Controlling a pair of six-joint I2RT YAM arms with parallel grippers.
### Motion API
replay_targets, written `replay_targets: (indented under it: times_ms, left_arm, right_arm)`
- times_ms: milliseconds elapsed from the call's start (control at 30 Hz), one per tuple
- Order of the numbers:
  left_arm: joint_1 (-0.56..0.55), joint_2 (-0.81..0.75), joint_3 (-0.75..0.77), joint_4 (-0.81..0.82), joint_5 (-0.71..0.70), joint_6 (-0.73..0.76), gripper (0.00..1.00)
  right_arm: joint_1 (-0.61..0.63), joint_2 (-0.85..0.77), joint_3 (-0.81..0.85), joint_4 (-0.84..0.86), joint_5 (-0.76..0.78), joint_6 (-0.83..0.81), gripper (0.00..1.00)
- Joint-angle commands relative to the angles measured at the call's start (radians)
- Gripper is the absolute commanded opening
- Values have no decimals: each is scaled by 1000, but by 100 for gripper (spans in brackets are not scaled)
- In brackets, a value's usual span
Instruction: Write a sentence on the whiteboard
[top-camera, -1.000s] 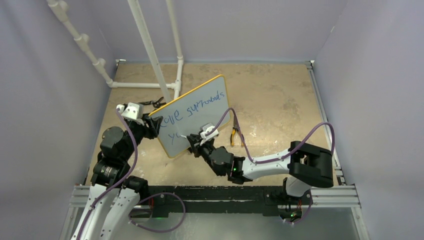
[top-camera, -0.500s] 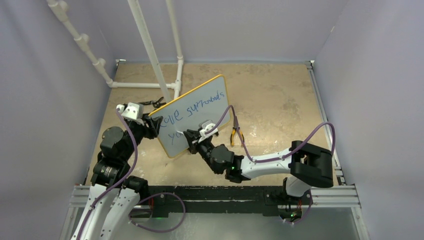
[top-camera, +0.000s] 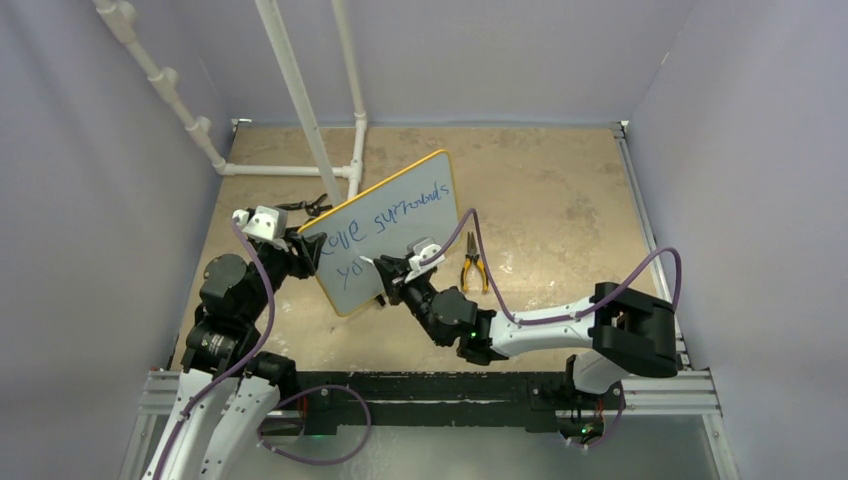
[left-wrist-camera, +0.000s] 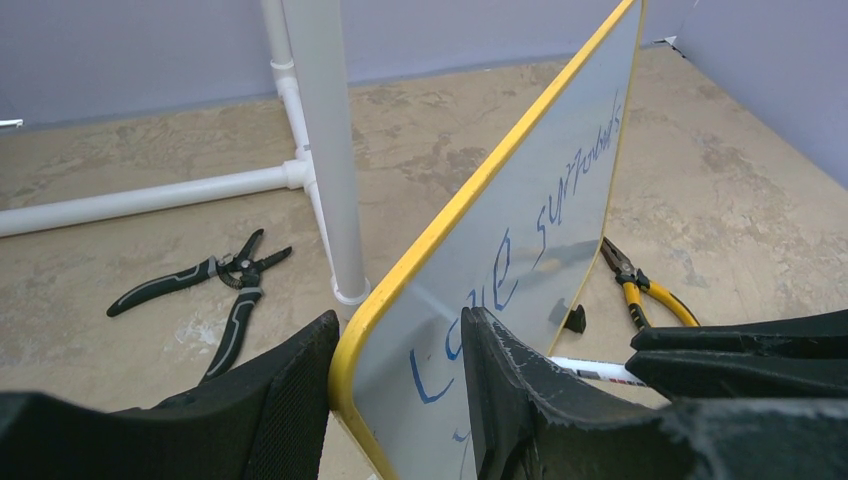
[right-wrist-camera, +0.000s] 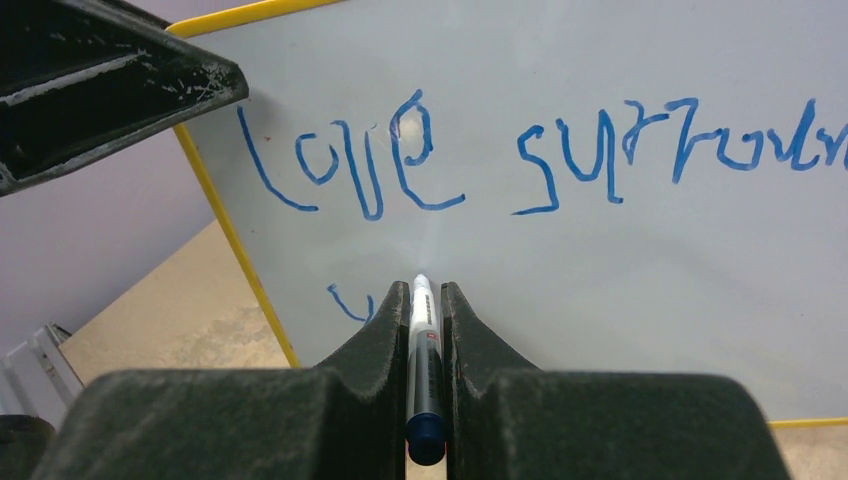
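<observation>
The whiteboard (top-camera: 395, 225), pale with a yellow frame, stands tilted on the table. My left gripper (top-camera: 305, 250) is shut on its upper left corner, with the frame between the two black fingers (left-wrist-camera: 290, 400). The sentence (right-wrist-camera: 400, 160) in blue reads "love surrounds" on the top line. Below it, a short second line (top-camera: 350, 268) has only its first strokes. My right gripper (right-wrist-camera: 422, 290) is shut on a blue-capped marker (right-wrist-camera: 423, 340). The marker's tip points at the board just right of those strokes.
Yellow-handled pliers (top-camera: 472, 272) lie on the table right of the board. Black pliers (left-wrist-camera: 215, 290) lie behind its left end. A white pipe frame (top-camera: 290, 90) rises close behind the board. Purple walls enclose the table on three sides.
The right gripper has risen a little with the marker. A stroke has appeared after the "y". The left gripper and board have held still.
</observation>
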Motion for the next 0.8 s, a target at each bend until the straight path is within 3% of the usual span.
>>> replay_targets:
  times_ms: [0, 767]
  left_arm:
    - [-1, -6, -2, 33, 29, -1, 47]
    - [-1, -6, -1, 35, 34, -2, 47]
  right_arm:
    - [-3, -27, -2, 10, 51, 9, 0]
    - [-5, 33, -17, -97, 74, 88, 0]
